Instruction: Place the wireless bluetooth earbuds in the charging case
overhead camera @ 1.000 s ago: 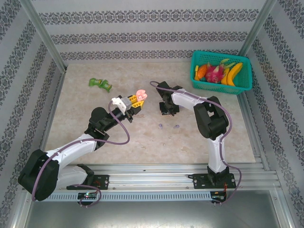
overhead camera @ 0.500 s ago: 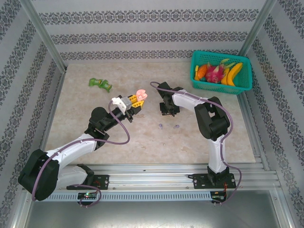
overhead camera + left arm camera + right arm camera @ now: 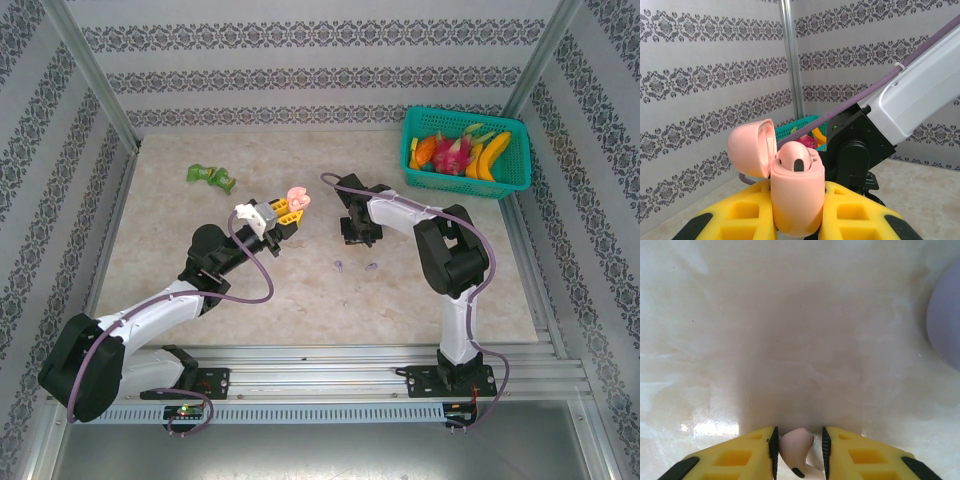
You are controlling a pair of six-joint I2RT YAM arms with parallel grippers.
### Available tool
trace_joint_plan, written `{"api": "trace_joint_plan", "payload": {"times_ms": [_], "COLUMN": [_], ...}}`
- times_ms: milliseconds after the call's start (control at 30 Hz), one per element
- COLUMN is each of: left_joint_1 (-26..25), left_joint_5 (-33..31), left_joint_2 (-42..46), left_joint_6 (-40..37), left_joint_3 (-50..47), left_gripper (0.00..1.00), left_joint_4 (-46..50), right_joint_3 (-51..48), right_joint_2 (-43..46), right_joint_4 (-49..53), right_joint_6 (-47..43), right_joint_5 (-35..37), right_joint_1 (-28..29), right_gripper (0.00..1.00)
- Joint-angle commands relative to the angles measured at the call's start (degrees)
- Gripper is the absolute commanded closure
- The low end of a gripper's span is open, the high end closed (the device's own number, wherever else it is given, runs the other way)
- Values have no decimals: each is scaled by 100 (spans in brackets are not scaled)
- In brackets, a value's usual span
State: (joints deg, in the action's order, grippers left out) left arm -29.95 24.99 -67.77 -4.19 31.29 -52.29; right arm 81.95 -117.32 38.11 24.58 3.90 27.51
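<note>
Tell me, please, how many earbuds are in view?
4: two lilac earbuds on the table, one pink earbud in the right gripper, another pink earbud seated in the left gripper's open case.

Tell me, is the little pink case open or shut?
Open. The pink case has its lid flipped back to the left, and one pink earbud sits inside.

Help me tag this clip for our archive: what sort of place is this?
Probably a staged robot test cell, not a home: wallpapered panels on metal posts box in the table, the left arm and right arm are bolted to a rail, and a basket holds fruit.
</note>
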Motion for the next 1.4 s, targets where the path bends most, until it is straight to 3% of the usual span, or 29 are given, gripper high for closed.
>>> {"api": "trace_joint_plan", "payload": {"times_ms": [0, 633, 1133, 1367], "left_joint_1": [-42, -42, -47, -40], "left_joint_5": [58, 76, 77, 76], "left_joint_2": [44, 20, 18, -26], "left_joint_6": [49, 49, 32, 65], "left_joint_3": [175, 211, 205, 184], "left_gripper": [100, 100, 100, 100], "left_joint_4": [-63, -51, 0, -33], "right_joint_3": [61, -112, -732, -878], "right_joint_2": [-31, 245, 1237, 1144], "right_joint_4": [221, 88, -464, -558], "right_joint_6": [-124, 295, 860, 897], "right_joint_5": [55, -116, -175, -224], "right_joint_1": [-44, -61, -79, -76], "right_gripper": [70, 83, 84, 85]}}
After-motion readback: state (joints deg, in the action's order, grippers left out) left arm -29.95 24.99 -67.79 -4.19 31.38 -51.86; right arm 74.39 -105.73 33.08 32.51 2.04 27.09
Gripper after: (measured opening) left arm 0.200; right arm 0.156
